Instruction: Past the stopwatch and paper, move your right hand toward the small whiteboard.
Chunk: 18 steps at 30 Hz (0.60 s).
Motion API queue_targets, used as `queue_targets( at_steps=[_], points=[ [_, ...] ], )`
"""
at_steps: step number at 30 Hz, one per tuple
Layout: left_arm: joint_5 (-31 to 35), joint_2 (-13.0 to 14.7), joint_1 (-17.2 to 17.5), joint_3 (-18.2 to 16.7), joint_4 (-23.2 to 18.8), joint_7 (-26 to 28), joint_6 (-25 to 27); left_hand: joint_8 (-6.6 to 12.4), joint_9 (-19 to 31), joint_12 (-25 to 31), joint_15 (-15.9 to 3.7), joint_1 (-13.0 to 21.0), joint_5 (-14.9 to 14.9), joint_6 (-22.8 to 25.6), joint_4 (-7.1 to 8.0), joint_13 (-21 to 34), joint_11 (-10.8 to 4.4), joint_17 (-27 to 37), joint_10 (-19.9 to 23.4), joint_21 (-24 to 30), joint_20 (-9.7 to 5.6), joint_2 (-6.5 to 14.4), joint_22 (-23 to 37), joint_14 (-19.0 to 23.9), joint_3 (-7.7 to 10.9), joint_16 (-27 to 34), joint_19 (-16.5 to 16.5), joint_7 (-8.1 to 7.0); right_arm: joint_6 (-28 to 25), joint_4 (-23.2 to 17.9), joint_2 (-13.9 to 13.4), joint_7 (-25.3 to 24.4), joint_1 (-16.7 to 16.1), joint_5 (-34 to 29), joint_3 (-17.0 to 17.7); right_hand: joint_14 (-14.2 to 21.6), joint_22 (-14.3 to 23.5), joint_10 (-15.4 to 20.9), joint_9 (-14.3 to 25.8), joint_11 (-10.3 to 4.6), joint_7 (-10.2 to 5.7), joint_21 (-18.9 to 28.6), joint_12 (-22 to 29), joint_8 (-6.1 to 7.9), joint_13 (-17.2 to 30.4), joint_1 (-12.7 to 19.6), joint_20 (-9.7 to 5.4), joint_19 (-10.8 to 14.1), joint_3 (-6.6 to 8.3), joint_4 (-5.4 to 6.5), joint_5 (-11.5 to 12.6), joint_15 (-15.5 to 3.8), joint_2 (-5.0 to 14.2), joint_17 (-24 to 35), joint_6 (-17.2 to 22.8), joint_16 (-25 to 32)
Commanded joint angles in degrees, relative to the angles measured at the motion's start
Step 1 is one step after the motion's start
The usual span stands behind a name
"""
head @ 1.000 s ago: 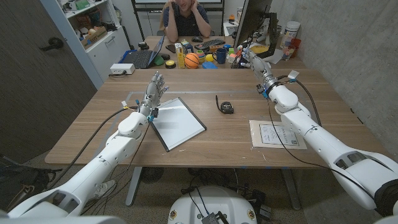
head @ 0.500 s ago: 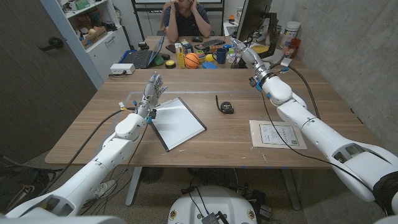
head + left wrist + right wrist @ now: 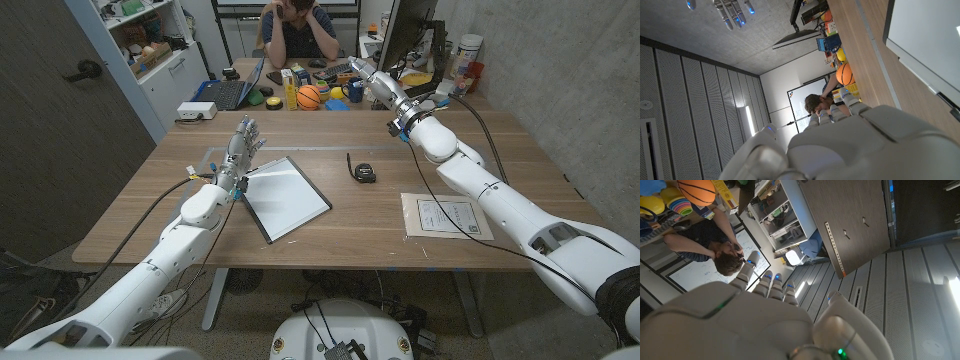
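The small whiteboard, white with a black frame, lies left of the table's middle and also shows in the left wrist view. A black stopwatch lies to its right. The printed paper sits near the front right edge. My right hand is raised over the table's far side, beyond the stopwatch, fingers stretched out and holding nothing; in its wrist view the right hand points at the room behind. My left hand stands just past the whiteboard's far left corner, fingers up and apart, empty.
A person sits behind the table. Clutter lines the far edge: a basketball, a laptop, cups, bottles and a monitor. A shelf stands at the back left.
My right hand has swung leftward along the table's far side, from near the monitor toward the basketball. The left hand and the table's objects stayed put.
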Motion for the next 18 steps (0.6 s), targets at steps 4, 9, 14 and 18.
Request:
queue_targets(
  at_steps=[4, 9, 14, 18],
  points=[
    [0.25, 1.70, 3.43, -1.65, -4.01, 1.65, -0.11, 0.20, 0.27, 0.28, 0.06, -0.17, 0.37, -2.78, -0.11, 0.26, 0.16, 0.12, -1.33, -0.38, 0.27, 2.00, 0.23, -0.43, -0.29, 0.34, 0.17, -0.07, -0.11, -1.98, -0.24, 2.45, 2.49, -8.46, -3.53, -1.78, -0.04, -1.79, 0.05, -0.52, -1.34, -1.73, -0.33, -0.10, 0.09, 1.01, 0.01, -1.16, -0.49, -1.19, 0.47, -0.40, -0.89, -0.08, -1.06, -1.14],
    [0.37, 2.32, 4.50, -2.24, -5.30, 2.30, 0.00, 0.22, 0.27, 0.28, 0.13, -0.17, 0.38, -2.70, -0.11, 0.26, 0.30, 0.12, -1.32, -0.46, 0.31, 2.01, 0.23, -0.39, -0.38, 0.36, 0.17, -0.03, -0.49, -2.90, -0.31, 3.13, 2.99, -10.75, -4.71, -2.38, -0.03, -2.68, 0.05, -0.71, -1.96, -2.56, -0.40, -0.23, 0.09, 1.56, -0.38, -1.70, -0.61, -1.61, 0.59, -0.33, -0.89, -0.09, -1.81, -1.44],
    [0.52, 2.85, 5.43, -2.80, -6.35, 2.65, -0.22, 0.25, 0.27, 0.29, 0.15, -0.17, 0.39, -2.63, -0.11, 0.26, 0.33, 0.11, -1.28, -0.51, 0.31, 2.00, 0.23, -0.36, -0.45, 0.37, 0.20, 0.00, -1.54, -4.13, -0.42, 3.72, 3.26, -13.18, -5.90, -2.97, -0.03, -3.53, 0.05, -0.84, -2.45, -3.21, -0.47, -0.30, 0.08, 2.12, -0.51, -1.93, -0.69, -2.03, 0.67, -0.28, -0.87, -0.08, -2.47, -1.69],
    [0.52, 3.15, 6.11, -3.21, -7.00, 2.82, -0.42, 0.26, 0.27, 0.30, 0.21, -0.18, 0.41, -2.58, -0.10, 0.26, 0.34, 0.12, -1.26, -0.57, 0.34, 2.00, 0.24, -0.37, -0.53, 0.37, 0.21, 0.08, -3.67, -6.35, -0.99, 3.05, 3.37, -17.25, -6.90, -3.74, -0.03, -4.50, 0.04, -1.43, -3.42, -4.01, -0.50, -0.28, 0.07, 2.93, -0.66, -2.19, -0.78, -2.62, 0.76, -0.20, -0.89, -0.05, -3.02, -1.93]
  ],
)
